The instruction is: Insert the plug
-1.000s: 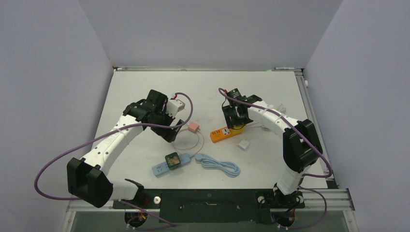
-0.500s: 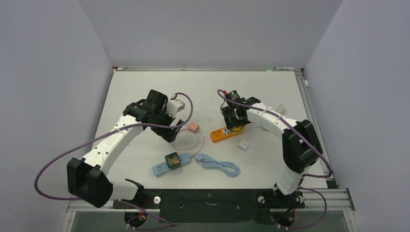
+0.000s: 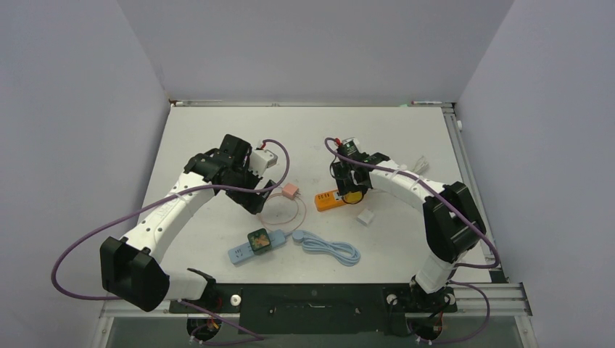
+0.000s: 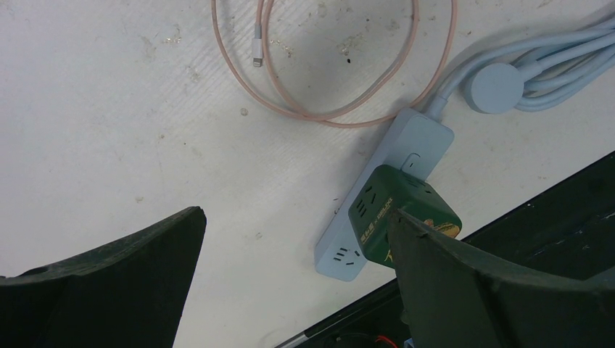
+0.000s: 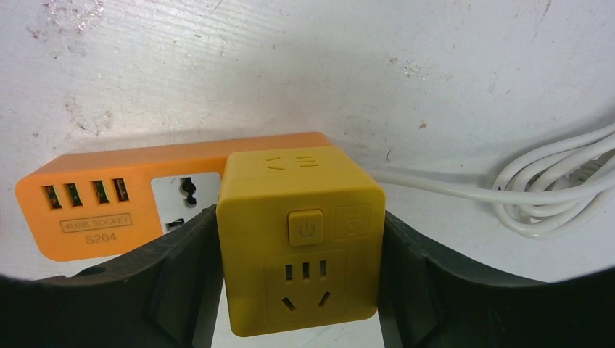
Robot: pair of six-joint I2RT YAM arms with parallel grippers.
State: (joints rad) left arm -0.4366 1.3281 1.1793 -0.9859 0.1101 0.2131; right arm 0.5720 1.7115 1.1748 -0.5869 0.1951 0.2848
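Observation:
My right gripper (image 5: 299, 284) is shut on a yellow cube plug (image 5: 301, 239), its fingers pressed on the cube's left and right sides. The cube sits over the right end of an orange power strip (image 5: 109, 203), covering part of the strip's white socket panel. The prongs are hidden, so I cannot tell whether they are seated. From above, the right gripper (image 3: 351, 190) and cube (image 3: 353, 195) are over the strip (image 3: 328, 201) at mid-table. My left gripper (image 4: 294, 217) hangs open and holds nothing; from above, this gripper (image 3: 255, 201) is left of the strip.
A blue power strip (image 4: 341, 257) with a green cube (image 4: 402, 210) plugged into it lies near the front edge, its blue cable (image 3: 330, 246) beside it. A pink adapter (image 3: 290, 191) with coiled pink cable (image 4: 326, 72), a white adapter (image 3: 365, 217) and a white cord (image 5: 551, 188) lie nearby.
My right gripper has shifted slightly left with the yellow cube, staying over the orange strip. The left arm has not moved.

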